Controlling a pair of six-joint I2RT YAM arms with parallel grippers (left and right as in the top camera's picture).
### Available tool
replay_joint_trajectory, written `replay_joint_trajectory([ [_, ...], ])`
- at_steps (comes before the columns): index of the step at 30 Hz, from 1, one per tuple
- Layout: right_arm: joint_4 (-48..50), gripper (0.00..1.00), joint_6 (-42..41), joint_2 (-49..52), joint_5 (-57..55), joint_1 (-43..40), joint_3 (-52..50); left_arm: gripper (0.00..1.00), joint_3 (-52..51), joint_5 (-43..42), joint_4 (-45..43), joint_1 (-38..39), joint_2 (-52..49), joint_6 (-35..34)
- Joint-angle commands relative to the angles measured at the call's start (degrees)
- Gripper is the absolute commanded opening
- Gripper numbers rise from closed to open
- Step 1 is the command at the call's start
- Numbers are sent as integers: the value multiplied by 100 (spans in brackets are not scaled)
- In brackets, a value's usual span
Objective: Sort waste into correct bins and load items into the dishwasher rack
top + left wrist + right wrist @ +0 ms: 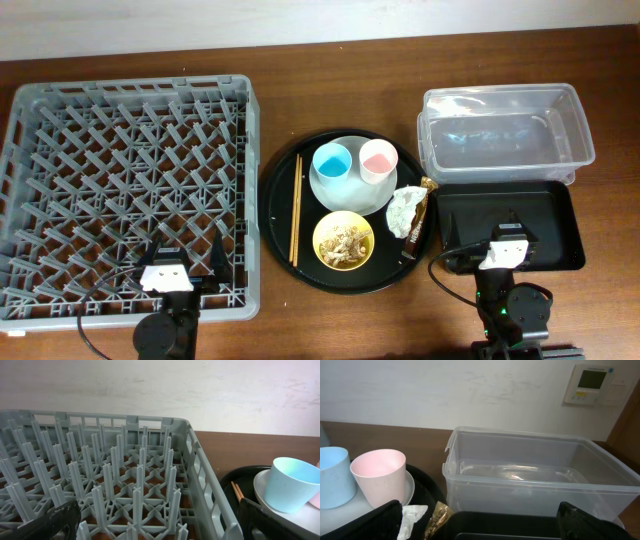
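- To the left of the round black tray (280,240) stands the grey dishwasher rack (120,170). We see the left gripper (160,525) over the rack's near edge, its fingers spread wide.
- Just inside the tray's left rim lies the pair of wooden chopsticks (296,210), side by side, well to the right of that gripper.
- On the tray's far half sits the pale round plate (352,198). It carries the light-blue cup (332,160) and, beside it, the pink cup (378,158), both upright.
- On the tray's near half sits the yellow bowl (321,240) with beige food scraps (346,242) in it.
- At the tray's right rim we find the crumpled white napkin (405,208), touching the gold-and-brown wrapper (416,232).
- To the right of the tray, the clear plastic tub (500,92) stands far, and the black rectangular tray (560,220) lies just in front of it.
- The right gripper (480,525) hangs over that rectangular tray, fingers spread apart, with the napkin and wrapper to its left.
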State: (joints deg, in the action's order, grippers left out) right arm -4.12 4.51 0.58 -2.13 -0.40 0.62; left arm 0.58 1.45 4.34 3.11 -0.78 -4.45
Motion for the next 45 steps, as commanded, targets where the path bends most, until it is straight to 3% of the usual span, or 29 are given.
replay_joint_trajectory([
  [1, -39, 99, -52, -37, -72, -33, -31, 99, -9, -109, 46, 22, 37, 87],
  [33, -37, 99, -50, -37, -72, -33, -31, 99, -4, -138, -133, 22, 39, 85],
  [40, -37, 99, -52, -37, -72, -33, -31, 99, -4, -542, -243, 22, 39, 83],
  [45, -39, 99, -52, -37, -72, -33, -31, 99, 485, -1377, -127, 22, 37, 55],
])
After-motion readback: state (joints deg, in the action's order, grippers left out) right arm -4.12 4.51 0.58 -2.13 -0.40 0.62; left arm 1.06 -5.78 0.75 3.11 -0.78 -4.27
